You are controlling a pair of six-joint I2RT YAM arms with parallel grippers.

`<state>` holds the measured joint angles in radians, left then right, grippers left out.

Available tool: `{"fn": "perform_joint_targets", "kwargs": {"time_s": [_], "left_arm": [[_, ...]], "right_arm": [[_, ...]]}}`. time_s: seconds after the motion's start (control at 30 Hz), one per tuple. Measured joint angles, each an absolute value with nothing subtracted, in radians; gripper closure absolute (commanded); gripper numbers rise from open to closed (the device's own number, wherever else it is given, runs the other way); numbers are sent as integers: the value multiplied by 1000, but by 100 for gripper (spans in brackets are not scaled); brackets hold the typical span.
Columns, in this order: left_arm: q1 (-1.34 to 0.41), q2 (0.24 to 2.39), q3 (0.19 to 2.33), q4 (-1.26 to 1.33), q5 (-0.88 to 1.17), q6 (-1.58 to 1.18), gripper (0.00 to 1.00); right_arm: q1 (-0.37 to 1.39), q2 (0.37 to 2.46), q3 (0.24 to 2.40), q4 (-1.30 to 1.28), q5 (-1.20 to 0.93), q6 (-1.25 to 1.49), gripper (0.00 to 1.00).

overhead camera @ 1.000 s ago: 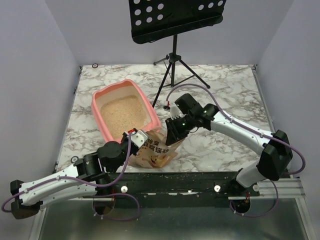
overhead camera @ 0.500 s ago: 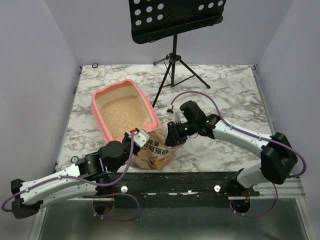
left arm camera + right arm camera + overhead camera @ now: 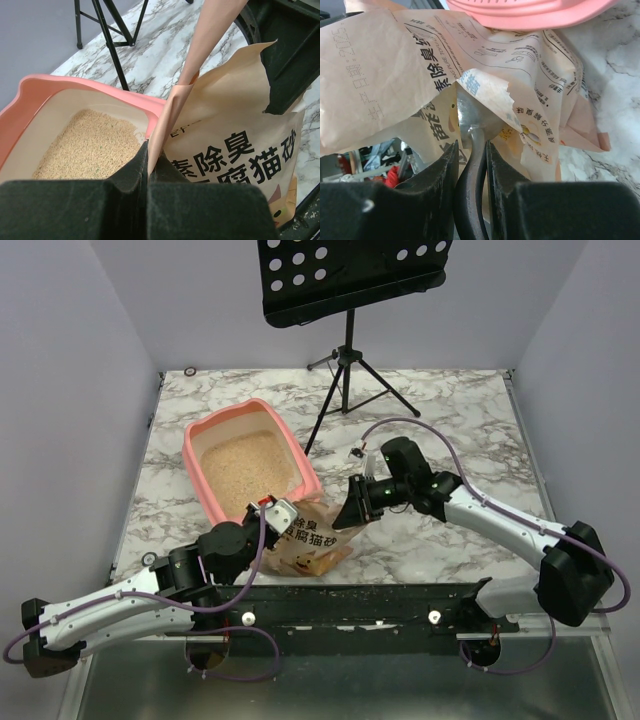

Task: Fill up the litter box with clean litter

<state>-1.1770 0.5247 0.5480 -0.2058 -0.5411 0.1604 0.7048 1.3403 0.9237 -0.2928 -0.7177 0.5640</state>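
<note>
The salmon-pink litter box (image 3: 193,462) lies on the left of the table with beige clean litter (image 3: 240,465) in it. In the left wrist view the litter box (image 3: 35,90) and its clean litter (image 3: 90,145) show again. A crinkled tan bag (image 3: 312,543) stands at the box's near corner. My left gripper (image 3: 283,516) is shut on the bag's upper edge (image 3: 165,120). My right gripper (image 3: 352,510) is at the bag's right side, shut on the black handle of a metal scoop (image 3: 470,117). The scoop's blade goes into the bag (image 3: 395,70).
A black music stand's tripod (image 3: 346,375) stands behind the box, one leg reaching near its far right corner. A small black and red object (image 3: 335,452) is fixed to my right arm's wrist. The table's near edge is just below the bag.
My right arm's wrist has swung to the right and backed away from the bag, while its fingertips stay at the bag's mouth. The left arm and the bag have not moved.
</note>
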Motion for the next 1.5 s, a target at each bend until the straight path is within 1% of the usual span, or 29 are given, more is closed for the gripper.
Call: {"fn": "perform_joint_targets", "kwargs": {"time_s": [0.4, 0.53, 0.67, 0.9, 1.1, 1.5], "left_arm": [[-1177, 517, 548, -209, -541, 161, 100], [-1177, 510, 548, -212, -540, 161, 100], [-1177, 498, 548, -214, -540, 168, 100], [-1177, 474, 548, -226, -541, 175, 100], [-1177, 462, 547, -227, -542, 180, 100], [-1177, 453, 542, -226, -548, 195, 100]], "right_arm": [[697, 1348, 801, -10, -807, 745, 99], [687, 1341, 780, 36, -817, 791, 99], [656, 1284, 748, 59, -825, 832, 99], [569, 1124, 683, 62, -840, 890, 99], [513, 1041, 648, 45, -855, 912, 99], [397, 849, 624, -108, -867, 971, 99]]}}
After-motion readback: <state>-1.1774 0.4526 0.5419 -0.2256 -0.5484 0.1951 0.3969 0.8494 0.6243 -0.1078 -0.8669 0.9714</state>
